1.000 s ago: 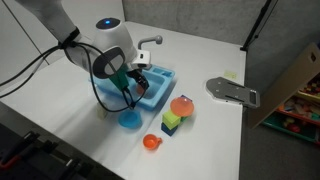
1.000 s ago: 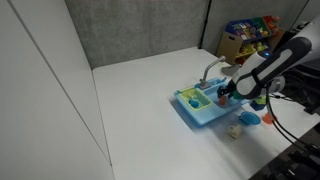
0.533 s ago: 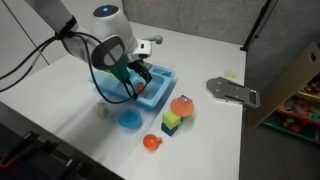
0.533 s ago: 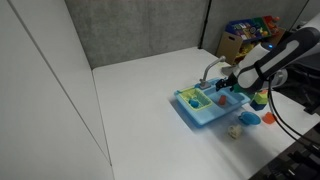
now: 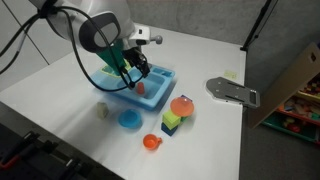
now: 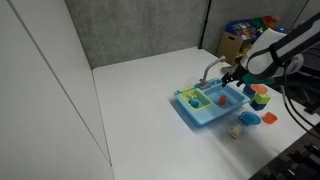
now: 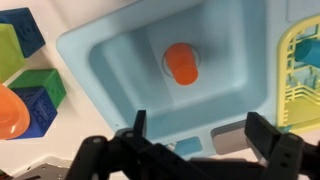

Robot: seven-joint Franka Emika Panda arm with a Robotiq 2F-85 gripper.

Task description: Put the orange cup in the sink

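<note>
Now: white counter (image 5: 205, 55) carries the light blue sink (image 5: 165, 79), which sits left of centre in the first exterior view and right of centre in the second.

The gripper (image 7: 197, 127) hangs directly over the basin. In the wrist view the jaws stand wide apart along the bottom edge, holding nothing.

The orange cup (image 7: 182, 62) lies on the basin floor, upper centre of the wrist view, apart from both fingers and clear of the walls. I cannot tell if it is upright or inverted.

Judgement: placement looks done, and the step in hand is the retreat.
- Keep the jaws spread.
- Lift straight up until the fingertips clear the rim.
- Only then swing sideways, away from the grey faucet (image 6: 209, 71).
- No lateral drift while low, or a finger could nudge the cup.
</note>
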